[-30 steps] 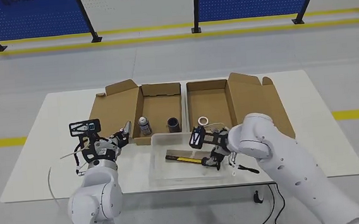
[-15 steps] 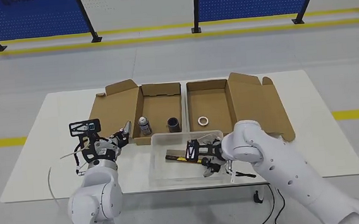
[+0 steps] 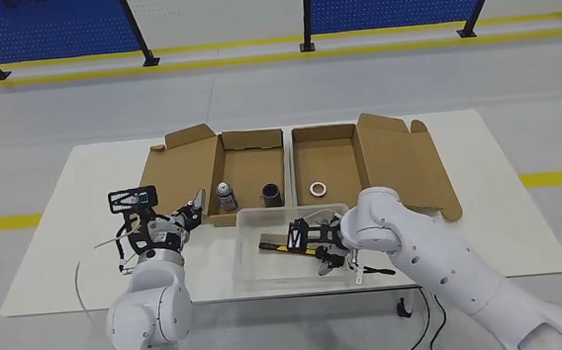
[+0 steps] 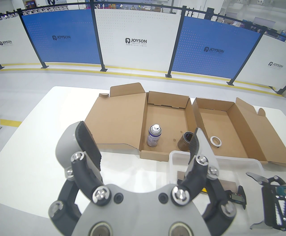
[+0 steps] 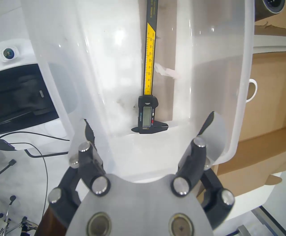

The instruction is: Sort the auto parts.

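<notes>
Surface: white table (image 3: 68, 241), long side facing the robot. Two open cardboard boxes stand side by side at its far middle, flaps folded outward.
- Left box (image 3: 251, 167): spray can (image 3: 226, 195) upright at the near left. A dark bushing (image 3: 272, 194) stands at the near right, apart from the can.
- Right box (image 3: 328, 161): a white ring (image 3: 317, 188) lies flat at the near left corner.
- A clear bin (image 3: 242, 247) sits just near of the boxes, at the table's middle. The caliper (image 5: 146, 111) lies lengthwise in it on a brown card (image 4: 225, 184), with its display head toward the right end.
- A black piece attached to the right gripper's wrist shows over the near table edge, right of the bin.

Left gripper (image 4: 138, 134): jaws spread wide, holding nothing. It hovers over bare table just left of the bin, near the left box's near wall.

Right gripper (image 5: 148, 118): jaws spread wide, holding nothing. It sits low at the bin's right end with the caliper head just beyond its fingertips. Contact with the bin wall cannot be told.

Room: pale grey floor (image 3: 275, 96) with yellow lines (image 3: 252, 60). Far side is closed off by blue and white fence panels (image 4: 138, 40) on black posts.
</notes>
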Motion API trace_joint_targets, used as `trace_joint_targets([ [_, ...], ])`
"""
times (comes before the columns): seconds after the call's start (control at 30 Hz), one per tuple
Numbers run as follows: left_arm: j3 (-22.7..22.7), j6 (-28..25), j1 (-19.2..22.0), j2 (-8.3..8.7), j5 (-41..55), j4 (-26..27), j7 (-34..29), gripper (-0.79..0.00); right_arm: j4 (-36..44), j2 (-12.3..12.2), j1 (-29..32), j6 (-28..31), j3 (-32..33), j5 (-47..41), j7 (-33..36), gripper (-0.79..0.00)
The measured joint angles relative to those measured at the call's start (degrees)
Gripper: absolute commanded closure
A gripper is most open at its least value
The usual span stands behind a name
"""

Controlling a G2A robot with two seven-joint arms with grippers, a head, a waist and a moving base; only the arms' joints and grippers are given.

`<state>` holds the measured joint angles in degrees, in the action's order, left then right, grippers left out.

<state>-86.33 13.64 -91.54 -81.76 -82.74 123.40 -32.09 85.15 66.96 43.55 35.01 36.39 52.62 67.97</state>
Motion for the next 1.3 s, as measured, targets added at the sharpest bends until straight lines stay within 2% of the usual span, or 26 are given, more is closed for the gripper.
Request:
trace_joint_targets([
  [0.23, 0.0, 0.0, 0.0, 0.0, 0.0, 0.0, 0.0, -0.785, 0.0, 0.0, 0.0, -0.1, 0.1, 0.2, 0.0, -0.785],
  [0.37, 0.0, 0.0, 0.0, 0.0, 0.0, 0.0, 0.0, -0.785, 1.5, -0.3, 0.6, -2.8, 0.6, 3.2, -0.5, -0.785],
  [0.6, 0.0, 0.0, 0.0, 0.0, 0.0, 0.0, 0.0, -0.785, 2.5, 0.6, -0.1, -7.9, -1.3, 5.2, 3.6, -0.785],
  [0.67, 0.0, 0.0, 0.0, 0.0, 0.0, 0.0, 0.0, -0.785, 1.2, 1.2, -0.9, -8.4, -2.3, 5.5, 5.0, -0.64],
  [0.8, 0.0, 0.0, 0.0, 0.0, 0.0, 0.0, 0.0, -0.785, -1.0, 2.5, -2.6, -9.2, -4.5, 5.4, 7.2, -0.542],
  [0.87, 0.0, 0.0, 0.0, 0.0, 0.0, 0.0, 0.0, -0.785, -2.3, 3.1, -3.4, -9.0, -5.4, 5.0, 7.2, -0.529],
  [0.93, 0.0, 0.0, 0.0, 0.0, 0.0, 0.0, 0.0, -0.785, -3.7, 3.7, -4.2, -8.5, -6.3, 4.8, 7.0, -0.456],
  [1.07, 0.0, 0.0, 0.0, 0.0, 0.0, 0.0, 0.0, -0.785, -6.3, 4.9, -5.4, -7.5, -8.0, 4.3, 6.4, -0.443],
  [1.17, 0.0, 0.0, 0.0, 0.0, 0.0, 0.0, 0.0, -0.785, -8.5, 5.9, -6.0, -6.6, -9.3, 4.1, 5.7, -0.379],
  [1.3, 0.0, 0.0, 0.0, 0.0, 0.0, 0.0, 0.0, -0.785, -11.1, 6.9, -6.4, -6.3, -10.6, 4.0, 4.3, -0.388],
])
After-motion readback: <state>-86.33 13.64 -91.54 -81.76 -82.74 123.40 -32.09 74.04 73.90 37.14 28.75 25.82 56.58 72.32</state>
